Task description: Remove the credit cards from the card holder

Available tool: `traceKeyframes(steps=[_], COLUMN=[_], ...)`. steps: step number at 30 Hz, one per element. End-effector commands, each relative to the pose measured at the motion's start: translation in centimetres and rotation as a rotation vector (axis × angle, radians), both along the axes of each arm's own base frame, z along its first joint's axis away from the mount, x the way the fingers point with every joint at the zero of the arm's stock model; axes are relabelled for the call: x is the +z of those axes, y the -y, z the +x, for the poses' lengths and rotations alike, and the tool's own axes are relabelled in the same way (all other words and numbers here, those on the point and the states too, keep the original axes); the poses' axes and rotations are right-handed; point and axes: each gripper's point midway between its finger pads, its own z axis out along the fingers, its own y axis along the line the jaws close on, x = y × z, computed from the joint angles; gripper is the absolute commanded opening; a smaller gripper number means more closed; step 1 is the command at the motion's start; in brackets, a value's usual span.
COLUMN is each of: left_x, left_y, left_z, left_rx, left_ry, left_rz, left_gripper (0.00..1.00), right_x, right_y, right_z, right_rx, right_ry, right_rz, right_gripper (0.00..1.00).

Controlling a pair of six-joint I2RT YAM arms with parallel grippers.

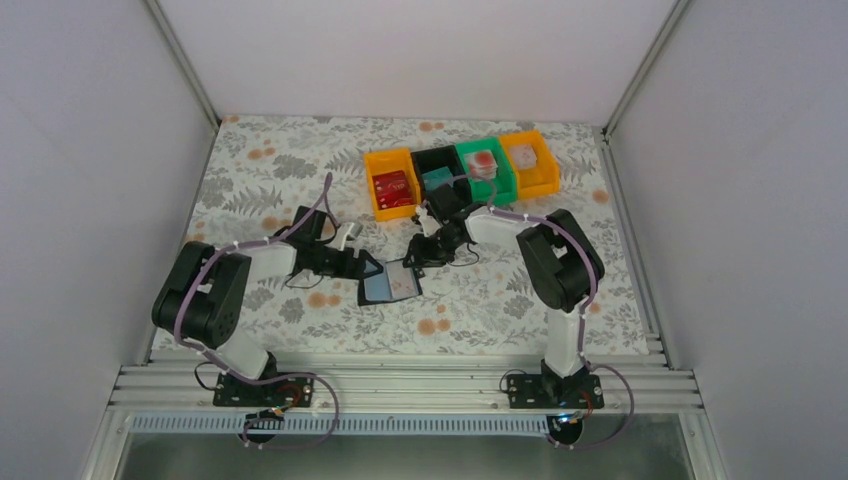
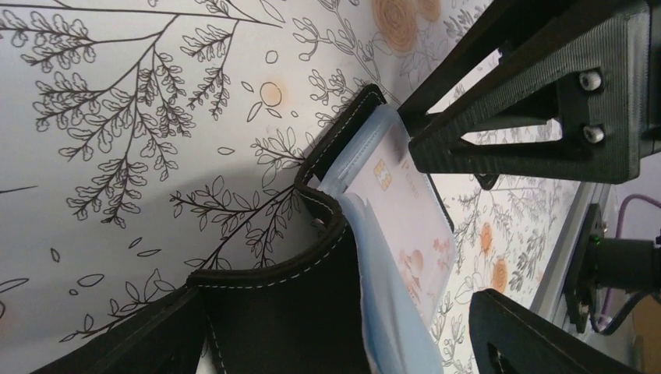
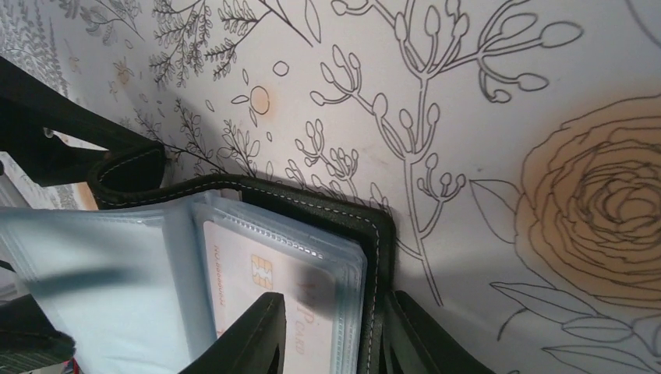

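- Card holder (image 1: pixel 390 286) lies open on the table (image 1: pixel 280 170), pale sleeves up, between both grippers.
- Right gripper (image 3: pixel 335 315) straddles its right edge.
- Left gripper (image 2: pixel 444 222), jaws apart, straddles a raised sleeve from its left, nearest the credit cards (image 3: pixel 249 269).
- Sleeve mouths are hidden; we cannot count the cards.

Floral tablecloth (image 1: pixel 280 170) with orange roses covers the whole table. Along the back sit four little plastic bins: an orange bin (image 1: pixel 390 156) with something red (image 1: pixel 392 185), a black bin (image 1: pixel 432 153) with a teal thing (image 1: pixel 437 180), a green bin (image 1: pixel 507 178) holding a clear box (image 1: pixel 483 163), and another orange one (image 1: pixel 545 160). There's an aluminium rail (image 1: pixel 400 385) up front.
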Motion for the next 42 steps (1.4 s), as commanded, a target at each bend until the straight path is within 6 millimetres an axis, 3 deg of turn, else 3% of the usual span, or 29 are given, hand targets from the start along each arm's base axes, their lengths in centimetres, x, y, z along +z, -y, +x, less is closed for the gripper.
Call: traceKeyframes(steps=[1,5,12,14,17,21,25,28,32,36,42], left_x=[-0.6,-0.5,0.0,0.4,1.6,4.8,9.6,14.9,22.6,29.4,38.3], left_y=[0.4,0.7,1.2,1.2,1.3,1.6,1.8,1.8,1.6,1.3,1.2], left_z=[-0.5,-0.4,-0.2,-0.2,-0.4,-0.2,0.5,0.7,-0.6,-2.1,-2.8], left_rx=[-0.021,-0.032,-0.051,-0.053,-0.078,-0.135,-0.222,-0.329,-0.492,-0.580,-0.479], left_ry=[-0.027,-0.021,-0.002,0.002,0.021,0.115,0.290,0.514,0.840,1.125,1.283], left_rz=[0.003,-0.001,-0.007,-0.005,-0.010,-0.028,-0.019,0.003,0.028,0.043,-0.008], left_gripper=[0.81,0.66,0.04,0.03,0.02,0.02,0.02,0.02,0.02,0.02,0.02], right_x=[0.4,0.8,1.3,2.0,4.6,10.9,17.2,23.2,30.0,36.4,43.4], right_y=[-1.0,-0.9,-0.5,-0.3,0.3,1.5,2.1,2.5,2.2,2.6,3.2], right_z=[-0.6,-0.7,-0.1,0.3,1.8,4.3,5.1,4.4,1.9,-1.5,-4.8], right_rx=[0.002,-0.006,-0.008,-0.007,0.001,0.011,0.059,0.114,0.225,0.334,0.420], right_ry=[-0.027,-0.026,0.009,0.027,0.102,0.255,0.414,0.582,0.751,0.919,1.110], right_rz=[0.057,0.057,0.033,0.034,0.053,0.132,0.254,0.338,0.478,0.606,0.698], right_gripper=[0.33,0.33,0.33,0.33,0.35,0.41,0.47,0.55,0.68,0.70,0.72])
